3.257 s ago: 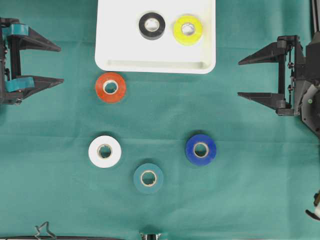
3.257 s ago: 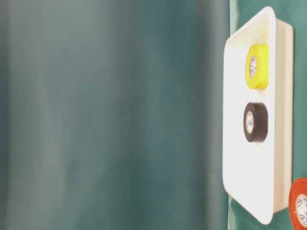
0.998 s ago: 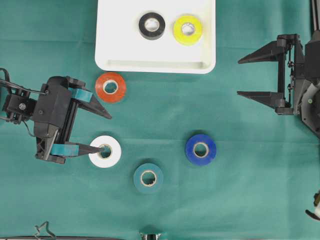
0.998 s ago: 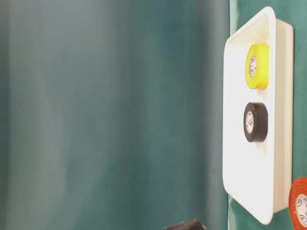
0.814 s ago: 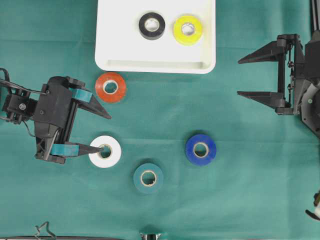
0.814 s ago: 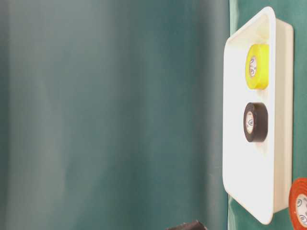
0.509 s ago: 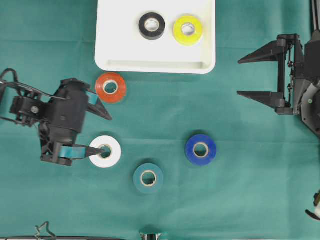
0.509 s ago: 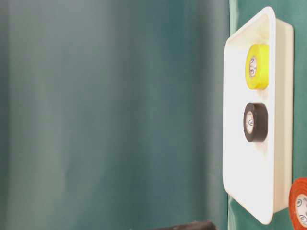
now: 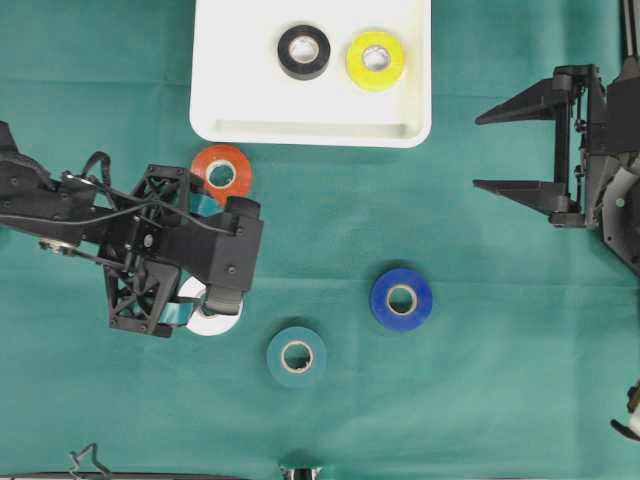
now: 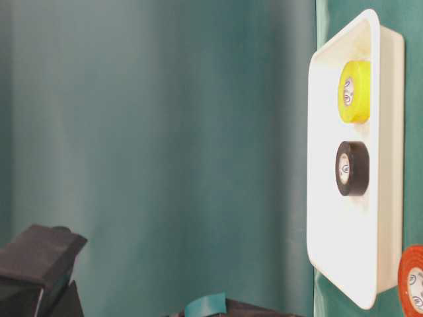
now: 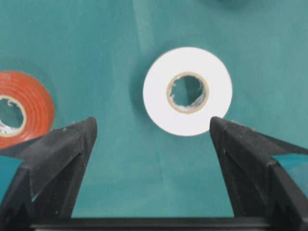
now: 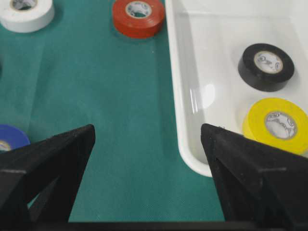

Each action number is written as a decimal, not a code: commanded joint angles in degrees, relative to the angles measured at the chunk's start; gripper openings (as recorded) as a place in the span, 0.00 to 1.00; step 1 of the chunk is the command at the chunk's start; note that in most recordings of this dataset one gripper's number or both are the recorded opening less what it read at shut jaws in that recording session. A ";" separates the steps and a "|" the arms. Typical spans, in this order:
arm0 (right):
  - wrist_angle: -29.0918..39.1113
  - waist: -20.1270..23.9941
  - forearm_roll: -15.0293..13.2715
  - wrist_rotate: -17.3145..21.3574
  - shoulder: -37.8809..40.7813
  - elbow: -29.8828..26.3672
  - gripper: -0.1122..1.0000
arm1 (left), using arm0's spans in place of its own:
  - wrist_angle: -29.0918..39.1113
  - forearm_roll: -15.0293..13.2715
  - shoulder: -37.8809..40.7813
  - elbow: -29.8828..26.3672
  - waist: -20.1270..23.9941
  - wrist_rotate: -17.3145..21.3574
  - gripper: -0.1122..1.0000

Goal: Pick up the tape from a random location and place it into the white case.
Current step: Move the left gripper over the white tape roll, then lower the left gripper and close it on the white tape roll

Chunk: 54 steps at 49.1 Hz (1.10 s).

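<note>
Left claw (image 11: 153,132) tipped steeply downward, its two fingers spread wide. Right claw (image 9: 490,150) held level at the right edge, fingers likewise spread, gripping nothing.

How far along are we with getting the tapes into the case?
Done: the black tape and yellow tape lie in the white case. In hand: nothing is gripped yet; the left gripper hangs open over the white tape, which lies flat on the cloth. Left: the white, orange tape, blue tape and teal tape. The right gripper is open, off to the side.
</note>
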 commanded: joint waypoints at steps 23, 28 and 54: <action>0.26 -0.09 0.00 0.00 0.09 -1.41 0.92 | 0.18 0.26 -0.53 -1.49 0.00 0.09 0.96; 0.26 0.00 0.00 0.00 0.09 -1.41 0.92 | 0.18 0.18 -0.53 -1.58 0.00 0.00 0.96; 0.26 0.00 0.00 0.00 0.35 -1.41 0.92 | 0.18 0.18 -0.44 -1.49 0.00 0.00 0.96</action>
